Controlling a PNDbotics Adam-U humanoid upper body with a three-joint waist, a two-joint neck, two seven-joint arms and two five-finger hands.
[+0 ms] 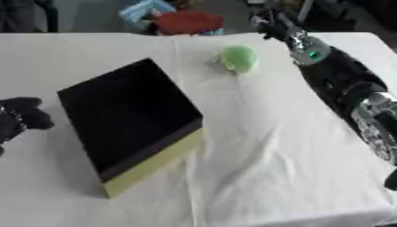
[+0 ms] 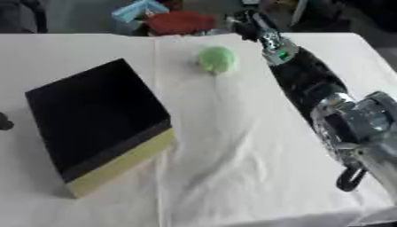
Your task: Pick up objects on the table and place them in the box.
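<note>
Your left hand [image 1: 21, 116] at table's [image 1: 271, 146] left edge, fingers curled, holding nothing; black box [image 1: 128, 119] just right of those fingers; green object [image 1: 238, 58] far side, left of your right hand [image 1: 267, 24]; its fingers: cannot tell.

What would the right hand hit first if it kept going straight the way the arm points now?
Probably nothing on the table. The right hand already reaches the far edge, beyond and right of the green ball. Next in line is the red thing off the table, though depth is unclear.
</note>
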